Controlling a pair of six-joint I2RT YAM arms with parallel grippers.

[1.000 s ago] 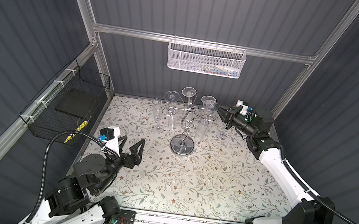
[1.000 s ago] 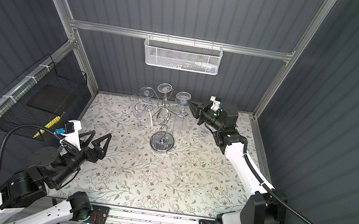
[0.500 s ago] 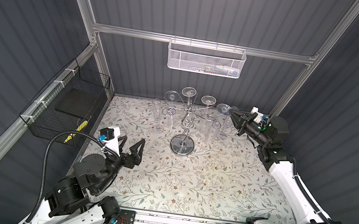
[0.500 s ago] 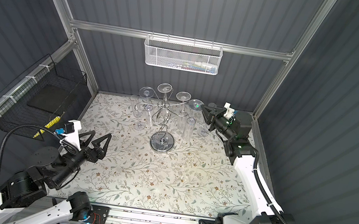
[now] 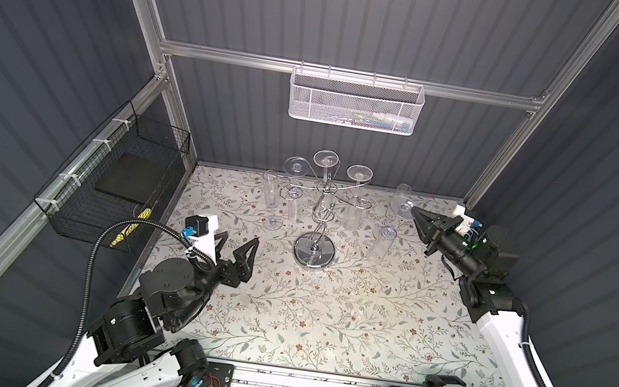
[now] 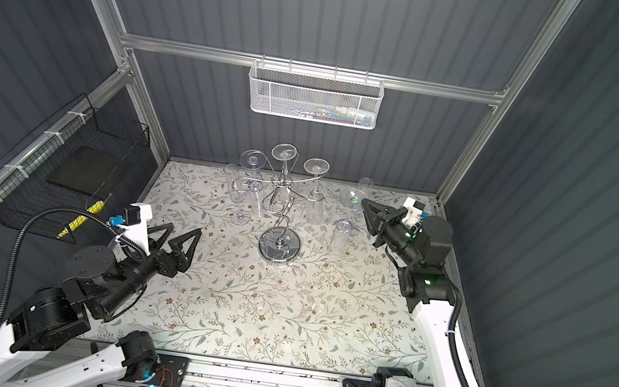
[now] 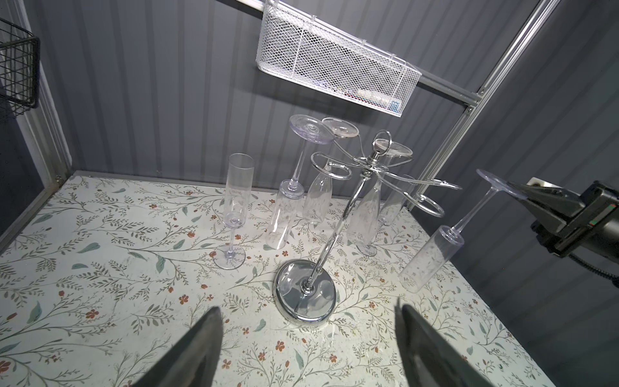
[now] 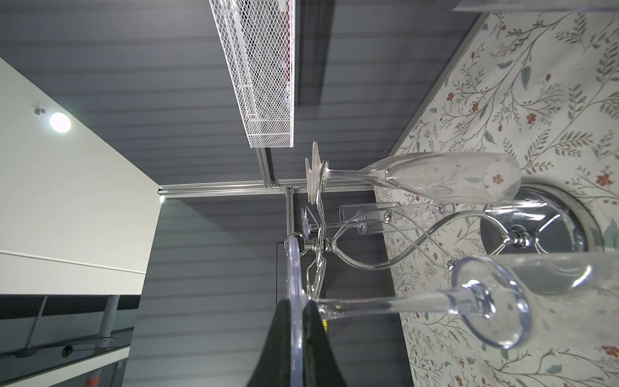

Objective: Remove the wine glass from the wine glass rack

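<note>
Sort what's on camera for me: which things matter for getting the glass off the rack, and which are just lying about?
In play:
- wine glass, held by its foot, apart from the rack's arms
- right gripper, shut on that foot
- wine glass rack

Lying about:
- white mesh basket
- black wire basket
- upright flute, standing on the table
- left gripper, open, empty

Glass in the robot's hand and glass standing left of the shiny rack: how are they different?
The held glass hangs upside down and tilted; the standing glass is upright. The right hand pinches the held glass's foot; no hand holds the standing glass. Both are clear, slim and off the rack.
</note>
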